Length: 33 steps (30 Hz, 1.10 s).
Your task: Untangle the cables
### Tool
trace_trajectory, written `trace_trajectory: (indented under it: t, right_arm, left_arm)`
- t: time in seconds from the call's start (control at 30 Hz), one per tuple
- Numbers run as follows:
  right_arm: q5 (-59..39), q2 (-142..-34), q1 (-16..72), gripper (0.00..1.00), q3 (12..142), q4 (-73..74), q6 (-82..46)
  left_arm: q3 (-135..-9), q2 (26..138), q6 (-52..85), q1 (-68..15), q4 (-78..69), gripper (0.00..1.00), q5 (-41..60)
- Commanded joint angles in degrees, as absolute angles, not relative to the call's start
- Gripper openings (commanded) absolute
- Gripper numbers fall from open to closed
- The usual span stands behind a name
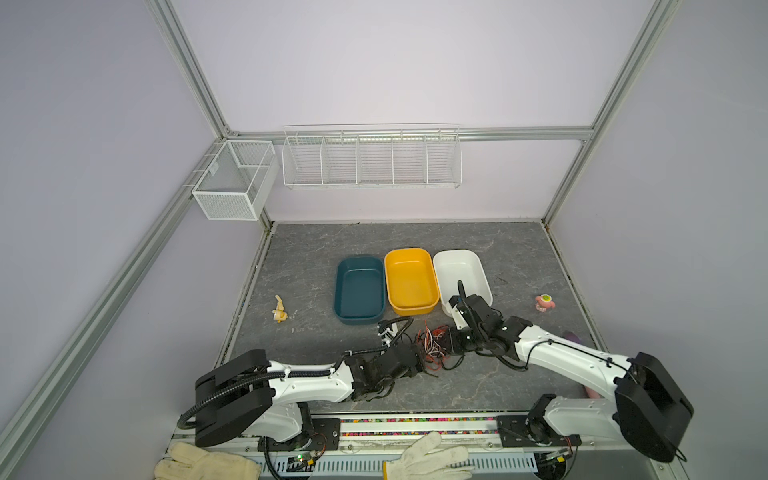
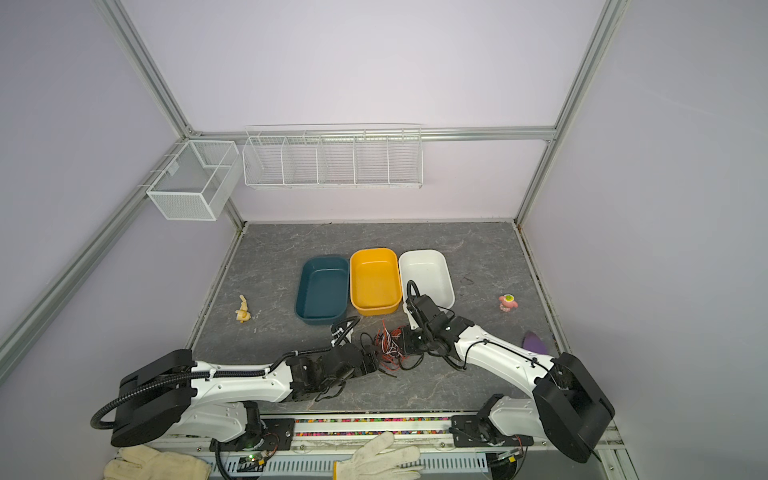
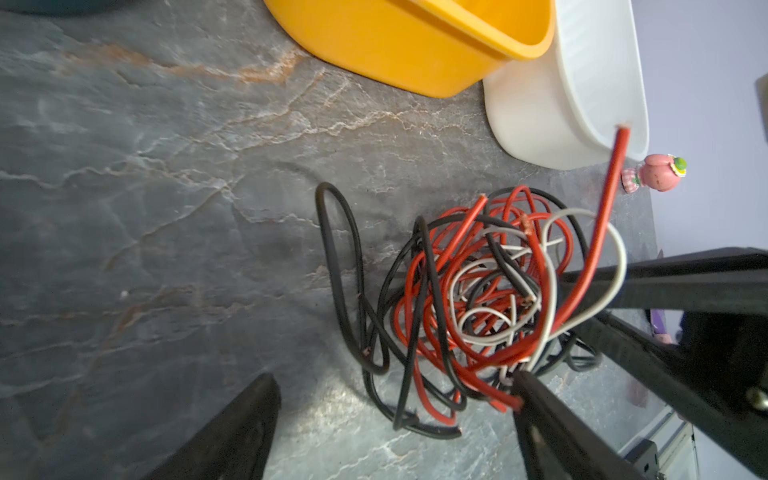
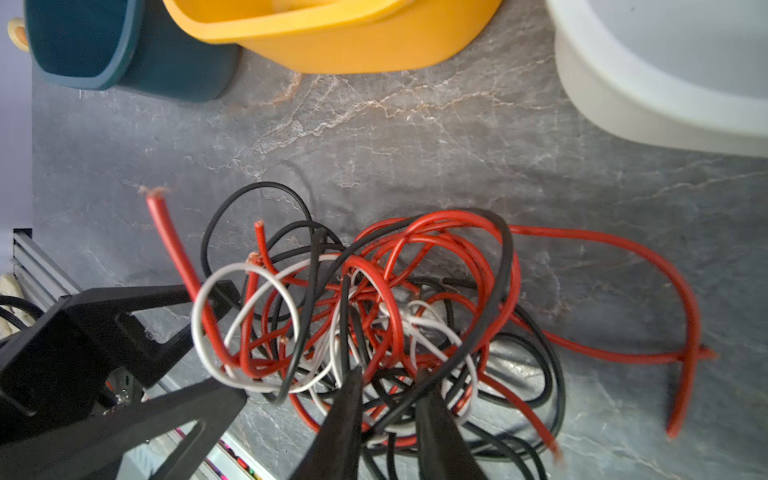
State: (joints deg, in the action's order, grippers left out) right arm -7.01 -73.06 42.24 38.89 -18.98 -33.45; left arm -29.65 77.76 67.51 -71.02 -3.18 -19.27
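The cables (image 1: 432,343) (image 2: 388,340) lie in one tangled heap of red, black and white strands on the grey table, in front of the bins. From the left, my left gripper (image 1: 419,361) (image 3: 392,376) stands open at the heap's edge. One of its fingertips (image 3: 524,380) touches the strands; the other is on bare table. My right gripper (image 1: 451,343) (image 4: 390,374) comes in from the right, its jaws drawn close together on several black, white and red strands (image 4: 388,399). A long red cable (image 4: 648,249) loops out of the heap across the table.
Behind the heap stand a teal bin (image 1: 359,291), a yellow bin (image 1: 411,280) and a white bin (image 1: 461,266); my right arm partly covers the white one. A yellow toy (image 1: 279,309) lies left, a pink toy (image 1: 544,302) right. Gloves (image 1: 428,457) rest on the front rail.
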Motion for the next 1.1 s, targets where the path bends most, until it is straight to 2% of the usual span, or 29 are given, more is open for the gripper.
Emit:
trace_trajectory:
  t: [0.0, 0.13, 0.17, 0.5, 1.07]
  right_arm:
    - [-4.8, -71.5, 43.3, 0.20, 37.8, -19.6, -33.8]
    - [-4.1, -70.6, 44.2, 0.07, 38.5, -21.1, -33.6]
    - [-3.8, -70.0, 44.6, 0.07, 38.8, -21.7, -33.6]
    - [1.5, -62.4, 49.1, 0.07, 44.6, -30.5, -31.6]
    - [3.7, -53.2, 53.0, 0.07, 55.8, -40.5, -28.7]
  left_arm:
    - [-29.6, 79.0, 69.2, -71.4, -4.5, 0.87, -20.1]
    - [-29.1, 79.8, 69.8, -71.5, -6.0, 0.87, -19.9]
    - [-29.0, 79.8, 69.9, -71.5, -6.1, 0.87, -19.9]
    - [-27.9, 78.8, 70.4, -71.5, -5.6, 0.88, -20.6]
    - [-26.6, 78.5, 70.7, -71.5, -6.0, 0.88, -20.8]
